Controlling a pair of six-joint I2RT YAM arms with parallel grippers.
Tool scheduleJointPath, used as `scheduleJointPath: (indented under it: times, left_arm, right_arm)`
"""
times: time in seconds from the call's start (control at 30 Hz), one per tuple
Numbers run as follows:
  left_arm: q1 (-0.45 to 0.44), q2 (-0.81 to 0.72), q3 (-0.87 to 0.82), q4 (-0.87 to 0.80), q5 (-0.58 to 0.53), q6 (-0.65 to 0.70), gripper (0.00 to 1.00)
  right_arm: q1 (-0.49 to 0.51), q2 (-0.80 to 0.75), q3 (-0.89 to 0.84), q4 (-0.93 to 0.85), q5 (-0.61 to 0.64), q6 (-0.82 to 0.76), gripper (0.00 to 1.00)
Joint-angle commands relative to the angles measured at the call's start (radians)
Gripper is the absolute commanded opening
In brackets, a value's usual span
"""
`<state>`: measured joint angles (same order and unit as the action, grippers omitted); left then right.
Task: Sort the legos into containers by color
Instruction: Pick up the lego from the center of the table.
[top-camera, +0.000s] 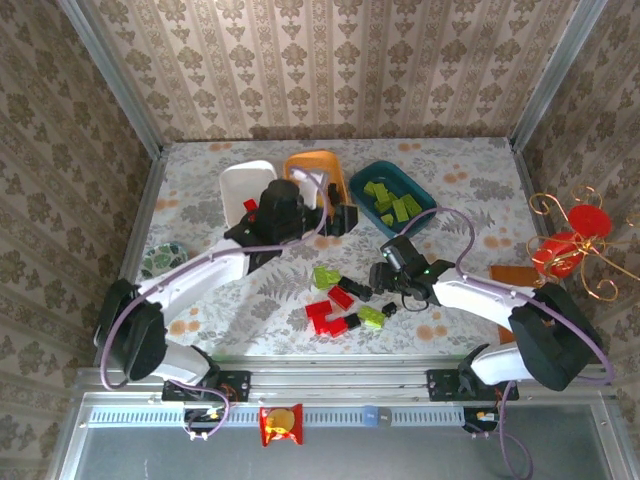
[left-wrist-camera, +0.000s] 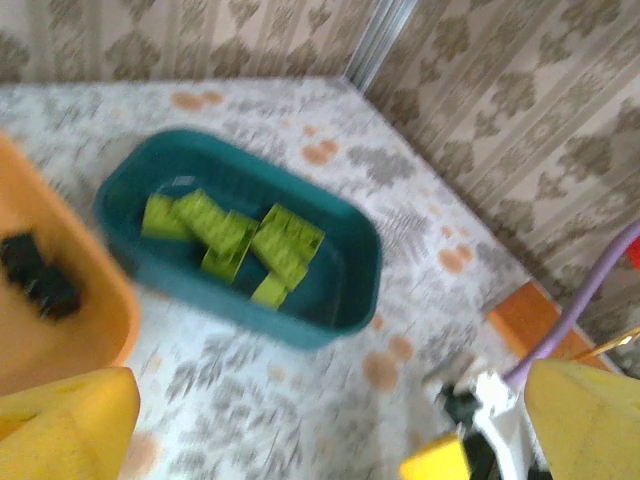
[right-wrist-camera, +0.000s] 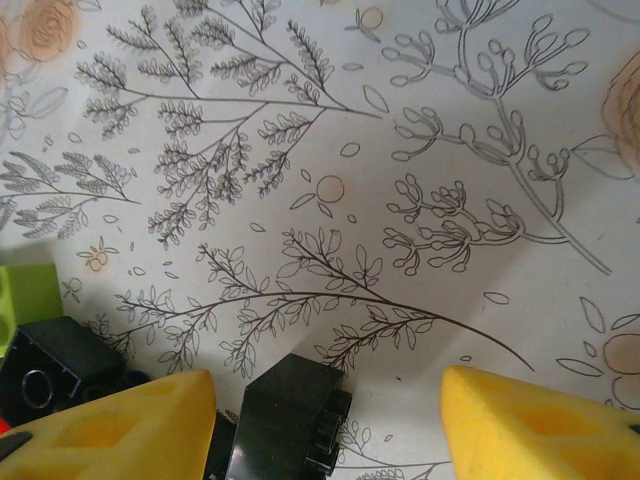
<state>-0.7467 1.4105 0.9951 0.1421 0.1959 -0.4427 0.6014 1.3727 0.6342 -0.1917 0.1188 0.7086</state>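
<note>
Legos partly sorted. Lime green legos heaped in the dark teal tray, at the right end of a row of three trays along the far side of the floral table. Orange tray in the middle, with black legos lying inside near its wall. White tray at the left, with one red lego at its near end.

Loose pile on the table between the two arms, apart from the trays: a lime green brick farthest from the bases, red bricks bunched nearer them, a black brick just beside the reds, another lime green brick just to the right.

Left gripper released and empty, yellow fingers spread wide, hovering by the near right corner of the orange tray, teal tray ahead of it.

Right gripper low over the right side of the pile, jaws apart and not clamped. Between them a black lego brick resting on the table, close to the finger at the left of the wrist view, with a clear gap to the other finger. Second black brick and a sliver of lime green just outside that same finger.

Small green patterned bowl at the left edge of the table, well apart from the pile
</note>
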Motion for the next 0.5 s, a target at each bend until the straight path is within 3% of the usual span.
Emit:
scheduleJointPath:
  times: [0.0,0.23,0.47]
  left_arm:
    - [-0.013,-0.088,-0.136,0.003,-0.102,-0.023,1.0]
    - [-0.017,-0.257,-0.352,-0.033,-0.191,-0.041,1.0]
    - [-0.017,-0.313,-0.452,-0.04,-0.176,-0.072,1.0]
  right_arm:
    - [0.018,0.042,0.026,0.028,-0.011,0.029,0.6]
    - [0.028,0.095,0.026,0.042,-0.013,0.038,0.43]
    - [0.028,0.026,0.052,-0.007,0.023,-0.02,0.25]
